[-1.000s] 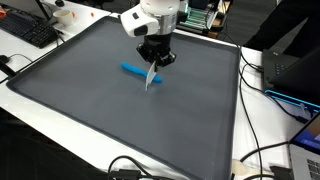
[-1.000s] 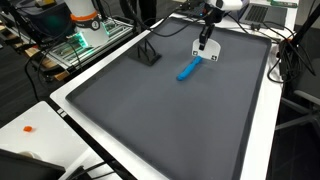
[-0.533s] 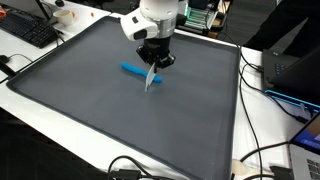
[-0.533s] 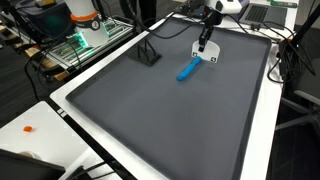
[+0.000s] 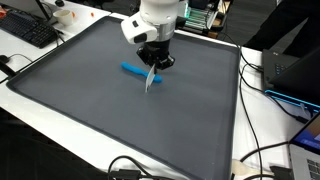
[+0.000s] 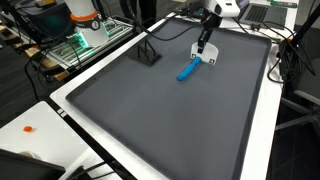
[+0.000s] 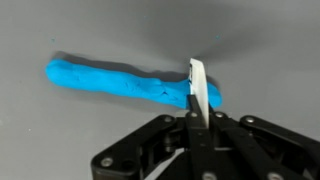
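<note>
My gripper (image 5: pixel 153 63) hangs over the far middle of a dark grey mat (image 5: pixel 90 110). It is shut on a thin white flat blade (image 5: pixel 151 79) that points down towards the mat. A blue lumpy strip (image 5: pixel 132 70) lies flat on the mat just beside the blade's tip. In the wrist view the blade (image 7: pixel 198 85) stands edge-on between the fingers of the gripper (image 7: pixel 193 105), over one end of the blue strip (image 7: pixel 110 78). In an exterior view the gripper (image 6: pixel 202 46) is above the strip (image 6: pixel 187 70). Whether the blade touches the strip, I cannot tell.
A small black stand (image 6: pixel 148 55) sits on the mat near its edge. White table borders carry cables (image 5: pixel 262 160), a keyboard (image 5: pixel 28 30) and electronics (image 6: pixel 85 30). A small orange item (image 6: pixel 29 128) lies on the white table.
The gripper has shifted very slightly over the blue strip, still holding the white blade. The strip has not moved.
</note>
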### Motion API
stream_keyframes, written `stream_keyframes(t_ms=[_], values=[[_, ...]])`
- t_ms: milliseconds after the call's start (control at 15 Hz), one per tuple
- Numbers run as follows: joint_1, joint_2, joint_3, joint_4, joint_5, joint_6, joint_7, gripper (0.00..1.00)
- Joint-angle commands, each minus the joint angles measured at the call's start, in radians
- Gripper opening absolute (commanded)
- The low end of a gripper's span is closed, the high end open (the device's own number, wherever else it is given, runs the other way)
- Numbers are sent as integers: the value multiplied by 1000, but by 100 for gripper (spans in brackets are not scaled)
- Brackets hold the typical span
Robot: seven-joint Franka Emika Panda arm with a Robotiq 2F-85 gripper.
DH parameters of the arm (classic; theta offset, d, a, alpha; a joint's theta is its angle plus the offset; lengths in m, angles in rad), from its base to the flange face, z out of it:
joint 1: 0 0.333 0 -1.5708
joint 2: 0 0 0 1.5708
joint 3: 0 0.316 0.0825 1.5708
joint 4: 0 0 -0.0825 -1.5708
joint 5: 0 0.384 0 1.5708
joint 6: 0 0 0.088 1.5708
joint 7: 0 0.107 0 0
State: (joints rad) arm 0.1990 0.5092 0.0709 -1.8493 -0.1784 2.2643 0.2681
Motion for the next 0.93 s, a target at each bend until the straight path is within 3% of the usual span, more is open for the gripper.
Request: stream_keyframes(t_ms=[0, 867], values=[[5, 33, -18, -11, 8, 3, -8, 1], [-11, -3, 2, -32, 78, -93, -47, 1]])
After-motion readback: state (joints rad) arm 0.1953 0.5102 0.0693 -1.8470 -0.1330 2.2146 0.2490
